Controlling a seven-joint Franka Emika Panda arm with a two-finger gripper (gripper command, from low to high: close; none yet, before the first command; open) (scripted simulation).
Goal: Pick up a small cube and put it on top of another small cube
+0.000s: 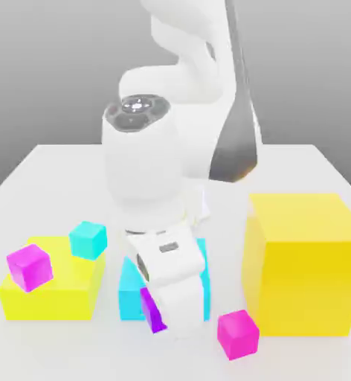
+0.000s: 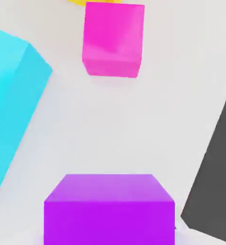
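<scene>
Gripper (image 1: 158, 316) of the white robot arm is low over the white table (image 1: 312, 167), near the front, and its two fingers are pinched on a small glossy purple cube (image 1: 153, 311); in the hand view this held cube (image 2: 109, 209) sits close under the camera. From the exterior view's left: a flat yellow block (image 1: 56, 294) carries a small magenta cube (image 1: 29, 267) and a small cyan cube (image 1: 88, 239); then comes a bigger cyan block (image 1: 128, 292), just behind the hand; then a second small magenta cube (image 1: 238, 334) lies alone on the table, near the front; last, at the far right, stands a large yellow cube (image 1: 306, 264). I judge that the grasp is made and the lift comes next. The next move calls for raising the cube clear, carrying it above a magenta cube, probably the near one on the right, and lowering it straight.
</scene>
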